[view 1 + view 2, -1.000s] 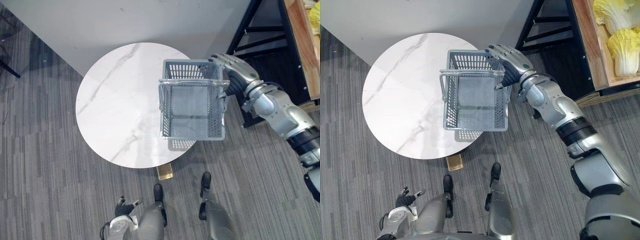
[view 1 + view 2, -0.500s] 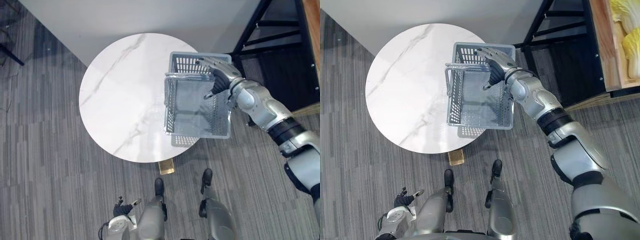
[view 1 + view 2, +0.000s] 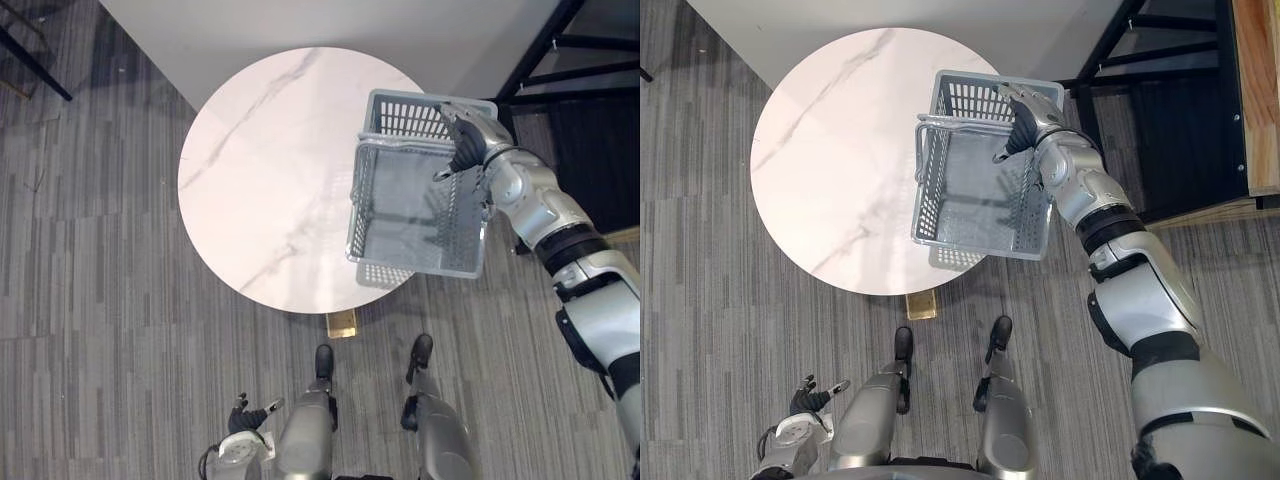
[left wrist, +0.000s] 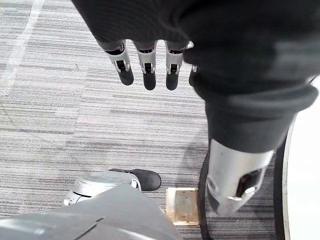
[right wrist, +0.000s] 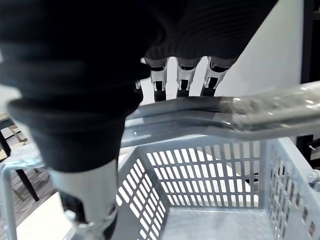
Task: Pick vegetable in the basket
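- Basket [image 3: 362, 205] was at the right edge of the round marble-topped table [image 3: 270, 170], with its near right corner out past the rim. It was empty, and I saw no vegetable in it.
- It was grey plastic lattice, which I judged stiff and light for its size. It would probably swing or tip if loaded to one side, so the load should go in the middle.
- The two handles [image 5: 200, 117] stood up together across its top, and I judged them the proper place to hold it.
- The right robot hand [image 3: 466, 140] was there, with its fingers straight out beyond both bars and its thumb apart on the near side, not yet gripping.
- The left robot hand [image 4: 149, 62] hung low over the carpet [image 4: 75, 115], its fingers straight and holding nothing.
- I could read no label or writing anywhere.
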Tool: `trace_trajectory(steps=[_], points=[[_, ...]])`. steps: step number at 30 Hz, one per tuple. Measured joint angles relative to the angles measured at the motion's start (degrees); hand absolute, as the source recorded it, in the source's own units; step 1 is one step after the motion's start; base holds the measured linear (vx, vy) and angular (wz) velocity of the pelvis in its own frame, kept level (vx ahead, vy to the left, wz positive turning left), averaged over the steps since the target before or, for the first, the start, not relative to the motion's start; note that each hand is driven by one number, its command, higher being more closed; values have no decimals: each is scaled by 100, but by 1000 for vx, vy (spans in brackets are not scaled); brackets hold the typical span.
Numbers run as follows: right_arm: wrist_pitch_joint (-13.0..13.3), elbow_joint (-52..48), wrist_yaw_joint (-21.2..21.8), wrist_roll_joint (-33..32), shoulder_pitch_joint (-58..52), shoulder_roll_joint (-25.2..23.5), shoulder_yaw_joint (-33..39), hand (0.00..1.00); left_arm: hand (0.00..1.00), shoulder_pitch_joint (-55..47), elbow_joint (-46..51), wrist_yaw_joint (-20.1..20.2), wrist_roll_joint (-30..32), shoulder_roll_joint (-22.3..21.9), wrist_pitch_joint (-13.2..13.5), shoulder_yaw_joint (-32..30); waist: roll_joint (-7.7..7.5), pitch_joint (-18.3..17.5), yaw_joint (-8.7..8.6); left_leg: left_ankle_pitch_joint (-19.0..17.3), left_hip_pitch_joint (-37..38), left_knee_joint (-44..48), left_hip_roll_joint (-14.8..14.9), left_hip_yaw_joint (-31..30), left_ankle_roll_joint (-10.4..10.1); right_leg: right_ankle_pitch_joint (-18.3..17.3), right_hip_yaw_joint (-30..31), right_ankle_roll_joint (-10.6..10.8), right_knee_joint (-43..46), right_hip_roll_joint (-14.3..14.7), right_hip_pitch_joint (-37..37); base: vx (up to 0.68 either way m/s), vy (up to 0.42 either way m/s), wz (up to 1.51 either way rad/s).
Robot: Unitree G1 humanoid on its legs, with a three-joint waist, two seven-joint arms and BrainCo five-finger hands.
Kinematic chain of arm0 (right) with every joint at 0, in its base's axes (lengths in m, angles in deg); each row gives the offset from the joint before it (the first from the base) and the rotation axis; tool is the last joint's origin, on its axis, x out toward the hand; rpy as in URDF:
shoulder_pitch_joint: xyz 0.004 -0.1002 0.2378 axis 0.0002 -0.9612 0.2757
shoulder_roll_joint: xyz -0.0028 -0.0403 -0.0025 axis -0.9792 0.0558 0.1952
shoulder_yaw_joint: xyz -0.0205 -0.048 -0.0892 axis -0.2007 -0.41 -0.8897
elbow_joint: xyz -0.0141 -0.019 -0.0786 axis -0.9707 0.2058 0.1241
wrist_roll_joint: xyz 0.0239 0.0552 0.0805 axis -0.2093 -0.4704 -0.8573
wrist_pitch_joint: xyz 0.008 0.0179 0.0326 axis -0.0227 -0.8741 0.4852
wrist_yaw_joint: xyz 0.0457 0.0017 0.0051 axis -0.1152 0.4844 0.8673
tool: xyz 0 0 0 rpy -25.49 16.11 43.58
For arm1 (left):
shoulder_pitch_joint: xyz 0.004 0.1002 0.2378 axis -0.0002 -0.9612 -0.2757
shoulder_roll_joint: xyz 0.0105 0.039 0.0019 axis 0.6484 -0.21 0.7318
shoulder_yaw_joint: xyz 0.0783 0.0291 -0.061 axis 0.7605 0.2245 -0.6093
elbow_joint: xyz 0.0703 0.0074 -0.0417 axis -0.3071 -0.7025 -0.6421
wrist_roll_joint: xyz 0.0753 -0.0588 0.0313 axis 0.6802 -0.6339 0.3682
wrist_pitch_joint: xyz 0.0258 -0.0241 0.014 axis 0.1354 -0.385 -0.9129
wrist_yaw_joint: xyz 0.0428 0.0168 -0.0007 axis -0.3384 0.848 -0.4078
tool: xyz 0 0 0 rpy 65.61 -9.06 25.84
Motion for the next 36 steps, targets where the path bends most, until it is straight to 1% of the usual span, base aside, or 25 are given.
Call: trace_trajectory(steps=[4, 9, 10, 12, 25, 36], points=[[-24, 166, -50, 2, -4, 17, 204, 0, 0, -1, -1, -6, -2, 9, 0, 124, 36, 23, -21, 0, -29, 0, 1, 1, 0, 0, 1, 0, -2, 2, -27, 0, 0, 0], [-25, 170, -60, 1, -76, 71, 250, 0, 0, 0, 2, -6, -9, 27, 2, 201, 42, 26, -18, 0, -61, 1, -1, -3, 0, 0, -1, 0, -4, 0, -58, 0, 0, 0], [-24, 170, -62, 1, -99, 71, 252, 100, 0, 0, 6, -5, -22, 33, 3, 219, 42, 26, -17, 0, -80, 6, -2, -3, 0, 0, -1, 0, -2, -1, -75, 0, 0, 0], [-14, 170, -157, 5, -125, 70, 297, 100, 0, 0, 6, -6, -32, 37, 1, 235, 42, 26, -16, 0, -89, 13, -2, -3, 0, 0, 0, 0, -2, 0, -82, 0, 0, 0], [-12, 177, -178, 184, -180, 66, 335, 100, 0, 0, 6, -22, -37, 49, 5, 286, 45, 27, 15, 2, -96, 22, -2, -12, -1, 0, -2, 0, -1, -2, -80, 0, 0, 0], [-15, 146, -84, 227, -202, 57, -181, 100, 0, 0, 7, -139, -33, 41, -1, 274, 48, 24, 36, 24, -41, 33, 3, -39, -6, 0, -36, 0, -9, -1, 4, 0, 0, 0]])
